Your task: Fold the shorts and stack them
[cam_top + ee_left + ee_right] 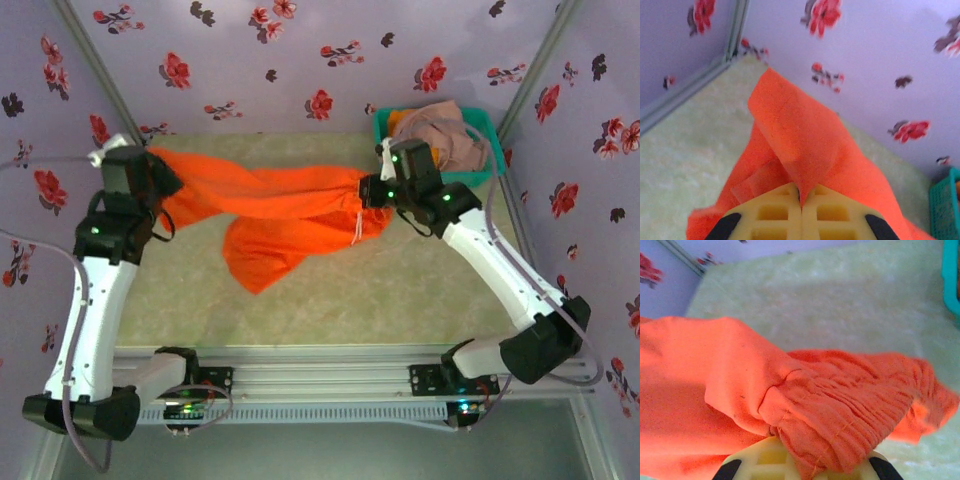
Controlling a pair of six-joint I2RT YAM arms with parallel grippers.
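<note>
step: stretch orange shorts [270,205] | left gripper [801,200], right gripper [372,190]: both pinch the cloth | tip: we should pull evenly, then lay it flat

Orange shorts [285,205], frame centre, were soft matt cloth; the waistband looked ribbed and gathered. Table [400,290] was pale green, matt, faintly fuzzy. Basket [383,130], upper right, was teal plastic mesh with a slight sheen. Left gripper [800,196] was matt yellow moulded plastic. Left arm [95,310] had a smooth, glossy white shell.
</note>
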